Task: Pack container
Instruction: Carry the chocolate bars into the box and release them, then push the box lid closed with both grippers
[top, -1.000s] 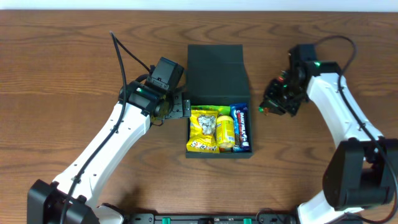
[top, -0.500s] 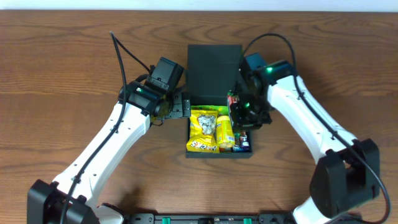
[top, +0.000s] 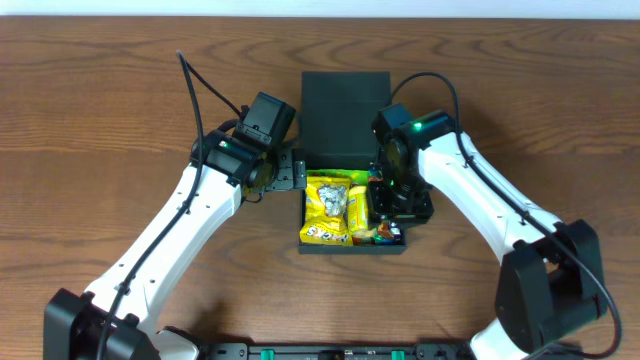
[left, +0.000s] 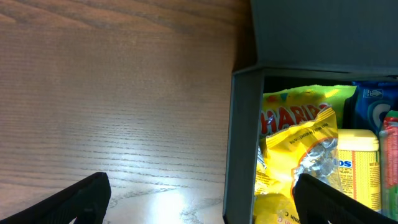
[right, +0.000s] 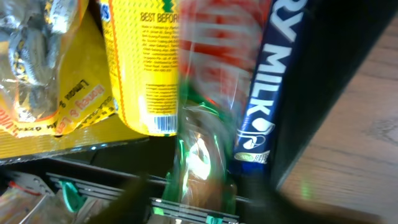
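The dark teal container (top: 352, 248) stands mid-table with its flap lid (top: 343, 105) folded back. Inside lie a green Haribo bag (top: 326, 205), a yellow tube (top: 358, 210) and a blue milk bar (right: 264, 93). A red-and-green packet (right: 208, 124) lies between the tube and the bar. My right gripper (top: 395, 205) hovers low over the box's right half. In its blurred wrist view, the right gripper (right: 202, 199) has its fingers apart on either side of that packet. My left gripper (left: 202, 199) is wide open, straddling the container's left wall (left: 242, 143).
Bare wooden table (top: 120, 120) surrounds the box on all sides. The left arm (top: 190, 215) slants in from the lower left and the right arm (top: 480, 210) from the lower right.
The right arm swung from the table right of the box to over its right half, carrying the red-and-green packet in. Its fingers have spread. The left arm stayed still.
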